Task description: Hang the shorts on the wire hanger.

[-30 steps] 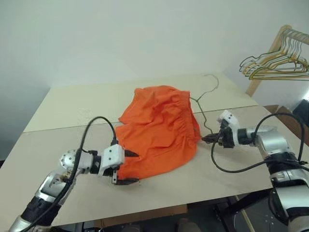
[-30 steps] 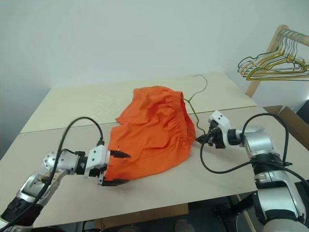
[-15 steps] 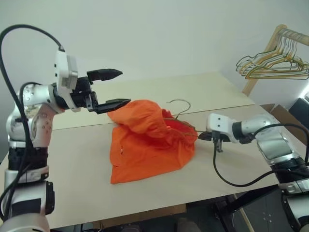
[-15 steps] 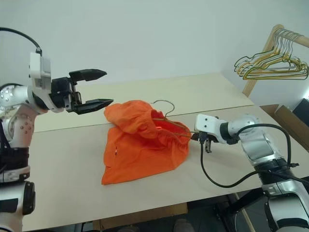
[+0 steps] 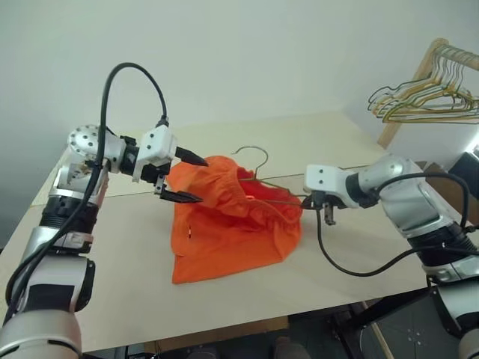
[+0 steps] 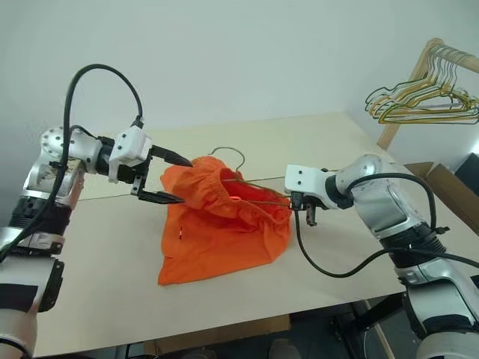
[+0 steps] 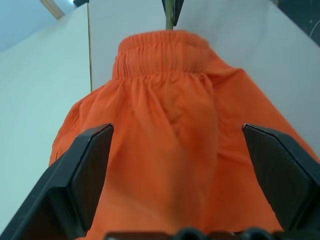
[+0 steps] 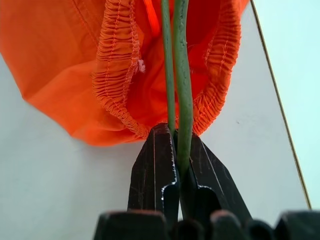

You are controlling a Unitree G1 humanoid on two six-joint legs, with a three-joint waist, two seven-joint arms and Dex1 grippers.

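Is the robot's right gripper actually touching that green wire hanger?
Touching. The right wrist view shows the right gripper shut on the wire hanger, its green wires pinched between the black fingers.

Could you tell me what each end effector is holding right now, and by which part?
The right end effector grips the wire hanger by its corner. The left end effector is open and holds nothing.

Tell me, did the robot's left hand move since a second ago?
Yes. The left gripper came down from high above the table's left side, and now hangs at the shorts' raised far end, fingers open.
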